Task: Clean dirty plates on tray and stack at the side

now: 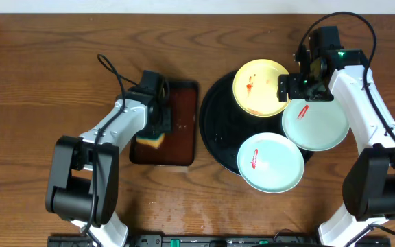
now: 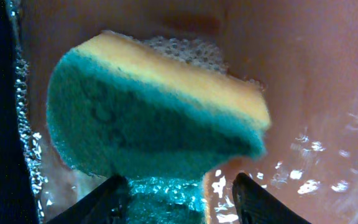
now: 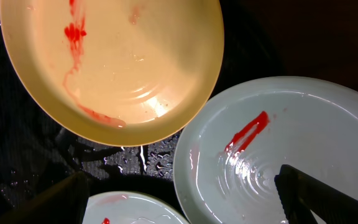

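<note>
The black tray (image 1: 218,127) holds a pale yellow plate (image 1: 259,86) with a red smear. It also holds two mint-white plates, one at the right (image 1: 317,125) and one at the front (image 1: 271,163), each with a red smear. My right gripper (image 1: 300,88) is open above the gap between the yellow plate (image 3: 114,59) and the right mint plate (image 3: 291,143), and holds nothing (image 3: 179,199). My left gripper (image 1: 158,113) is open around the lower end of a green and yellow sponge (image 2: 154,118). Its fingertips (image 2: 176,202) straddle the sponge, and the right finger stands apart from it.
The sponge (image 1: 149,140) lies in soapy water on a rectangular dark-brown tray (image 1: 184,103) to the left of the black tray. Wet black tray surface (image 3: 123,158) shows between the plates. Brown wooden table (image 1: 40,75) surrounds everything.
</note>
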You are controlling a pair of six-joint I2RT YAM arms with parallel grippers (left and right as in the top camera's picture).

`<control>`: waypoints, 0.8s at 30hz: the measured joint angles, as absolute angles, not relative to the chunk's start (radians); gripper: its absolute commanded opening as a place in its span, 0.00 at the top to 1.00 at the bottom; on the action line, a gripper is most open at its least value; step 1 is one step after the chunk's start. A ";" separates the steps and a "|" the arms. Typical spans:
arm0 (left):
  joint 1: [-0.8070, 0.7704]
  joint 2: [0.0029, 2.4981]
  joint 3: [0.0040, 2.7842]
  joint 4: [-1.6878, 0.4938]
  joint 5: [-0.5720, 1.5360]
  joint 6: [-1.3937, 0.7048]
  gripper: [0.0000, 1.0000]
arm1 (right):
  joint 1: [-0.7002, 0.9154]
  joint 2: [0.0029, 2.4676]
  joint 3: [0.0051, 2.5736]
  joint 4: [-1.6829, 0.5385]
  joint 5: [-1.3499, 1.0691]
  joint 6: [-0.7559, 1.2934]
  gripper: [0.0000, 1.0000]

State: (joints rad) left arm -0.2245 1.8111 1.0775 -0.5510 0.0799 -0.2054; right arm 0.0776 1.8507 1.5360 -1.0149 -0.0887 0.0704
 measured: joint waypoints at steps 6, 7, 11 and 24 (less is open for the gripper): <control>-0.224 1.793 1.073 -0.558 0.075 -0.206 0.36 | 0.078 1.851 1.536 -1.015 -0.089 0.070 0.05; -0.224 1.793 1.073 -0.558 0.075 -0.205 0.36 | 0.078 1.851 1.536 -1.015 -0.089 0.070 0.05; -0.224 1.793 1.073 -0.564 0.052 -0.206 0.36 | 0.078 1.851 1.536 -1.015 -0.089 0.070 0.05; -0.224 1.775 1.073 -0.585 0.029 -0.206 0.29 | 0.078 1.851 1.536 -1.015 -0.089 0.070 0.05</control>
